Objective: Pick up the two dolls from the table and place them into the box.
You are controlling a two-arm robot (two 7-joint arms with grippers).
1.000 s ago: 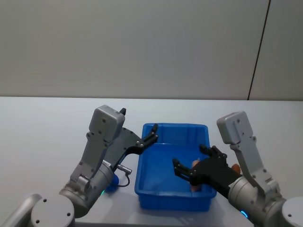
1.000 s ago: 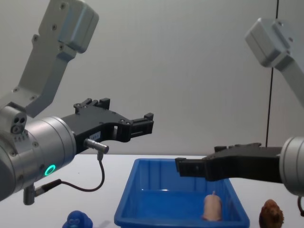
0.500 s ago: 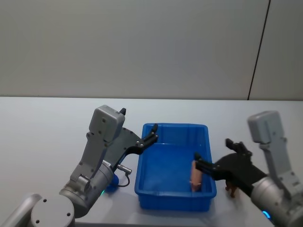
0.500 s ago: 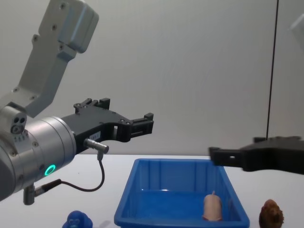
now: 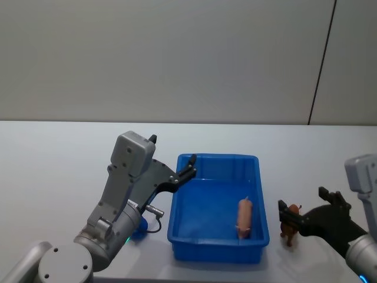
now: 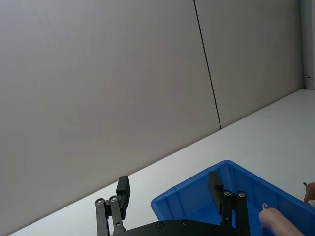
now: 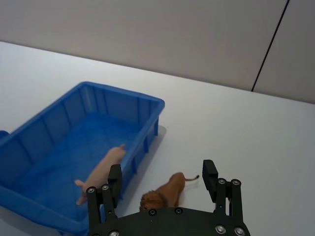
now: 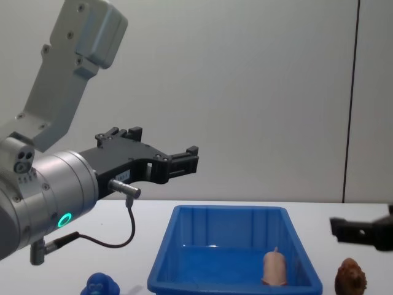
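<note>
The box (image 5: 215, 252) sits on the tabletop (image 5: 53, 159) straight before us. Inside it we find the pig doll (image 5: 244, 217), lying along the right wall toward the near right corner. Just outside that corner, to its right, the lion doll (image 5: 290, 227) stands on the tabletop, close to the box but apart from it. On the other side we place the third doll (image 8: 101, 286) on the tabletop, left of the box's near left corner and beneath the left arm (image 5: 123, 188). The left gripper (image 5: 189, 166) hangs over the box's far left corner. The right gripper (image 7: 162, 170) hovers right of the box, above the lion doll, which we see below the gap between its spread jaws.
</note>
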